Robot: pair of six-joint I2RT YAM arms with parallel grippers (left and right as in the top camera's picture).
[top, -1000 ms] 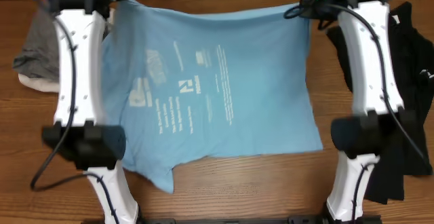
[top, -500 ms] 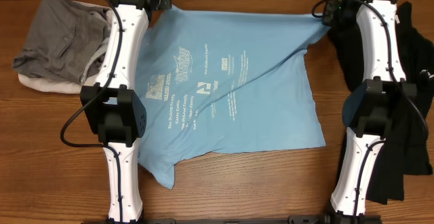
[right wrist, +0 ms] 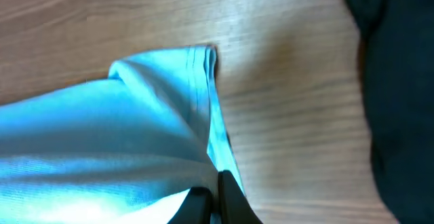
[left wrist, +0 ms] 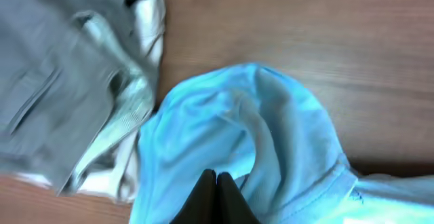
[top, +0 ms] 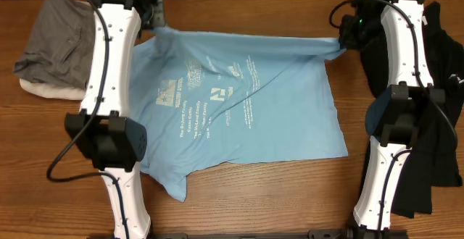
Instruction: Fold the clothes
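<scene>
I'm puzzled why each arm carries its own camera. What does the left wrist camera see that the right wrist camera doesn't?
Only the left wrist view shows the grey garment lying over a cream piece. Only the right wrist view shows the black garment at its right edge. Both show the light blue T-shirt on the wooden table, pinched by that arm's shut gripper: left gripper, right gripper.

The table [top: 254, 195] is brown wood with fine straight grain and a smooth satin finish. The light blue T-shirt [top: 275, 116] is soft, matt knit cloth, wrinkled, carrying flat white print. Near the table's left edge, the grey garment [top: 51, 29] and cream piece [top: 43, 90] are matt cloth; near its right edge, the black shirt [top: 442, 152] likewise. The arm shells [top: 109, 58] are smooth white plastic.
</scene>
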